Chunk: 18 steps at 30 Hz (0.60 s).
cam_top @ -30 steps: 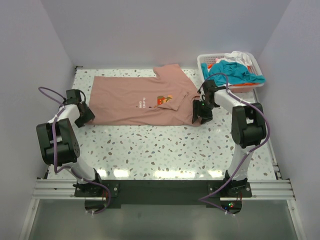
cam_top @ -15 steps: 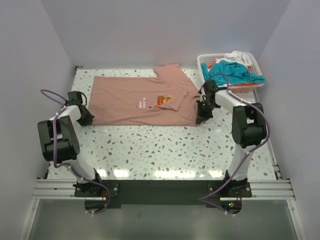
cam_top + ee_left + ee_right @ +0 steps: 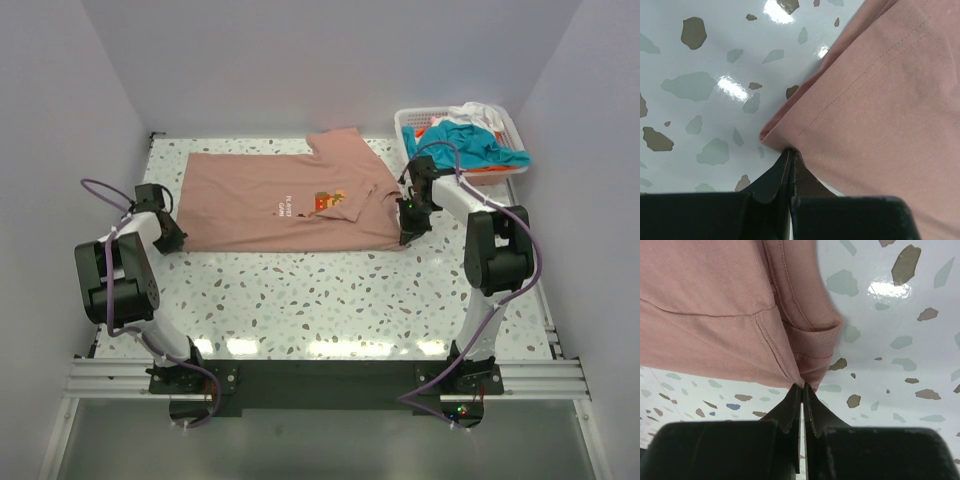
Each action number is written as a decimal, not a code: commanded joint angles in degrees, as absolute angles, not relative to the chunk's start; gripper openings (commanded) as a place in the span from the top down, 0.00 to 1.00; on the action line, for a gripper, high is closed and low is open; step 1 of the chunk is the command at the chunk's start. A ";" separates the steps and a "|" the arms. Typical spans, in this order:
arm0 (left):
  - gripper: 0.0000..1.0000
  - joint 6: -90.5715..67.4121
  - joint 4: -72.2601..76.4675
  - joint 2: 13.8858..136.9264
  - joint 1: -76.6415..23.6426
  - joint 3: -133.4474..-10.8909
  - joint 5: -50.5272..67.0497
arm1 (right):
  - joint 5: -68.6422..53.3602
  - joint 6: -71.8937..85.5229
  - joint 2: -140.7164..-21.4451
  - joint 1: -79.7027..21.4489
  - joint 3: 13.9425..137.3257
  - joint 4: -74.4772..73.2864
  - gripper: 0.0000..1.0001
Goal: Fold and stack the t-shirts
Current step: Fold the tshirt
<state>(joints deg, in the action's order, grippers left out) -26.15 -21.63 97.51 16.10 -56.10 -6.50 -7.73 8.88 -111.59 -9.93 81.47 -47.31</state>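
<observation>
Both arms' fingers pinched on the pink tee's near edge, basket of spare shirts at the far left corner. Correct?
No: the top external view shows the basket at the far right corner, not the left. The rest, including the pinch on the pink tee, is right.

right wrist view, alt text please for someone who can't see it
The right tool is shut on the edge of a salmon-pink t-shirt, next to a ribbed band. The shirt fills the upper left; glossy speckled table shows right and below.
</observation>
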 commanded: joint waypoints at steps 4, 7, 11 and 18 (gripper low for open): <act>1.00 -26.36 -21.71 92.91 16.70 -53.18 -9.67 | -4.57 6.85 -109.34 -9.49 82.09 -51.59 1.00; 1.00 -26.89 -21.71 91.06 16.61 -51.07 -9.67 | -5.10 6.86 -108.81 -9.49 80.69 -51.68 1.00; 1.00 -27.68 -22.59 89.83 16.70 -49.22 -10.28 | -4.75 6.86 -108.46 -9.49 79.81 -52.56 1.00; 0.82 -28.21 -24.08 85.70 16.70 -48.78 -10.90 | -3.60 7.03 -107.05 -9.58 79.98 -54.23 0.77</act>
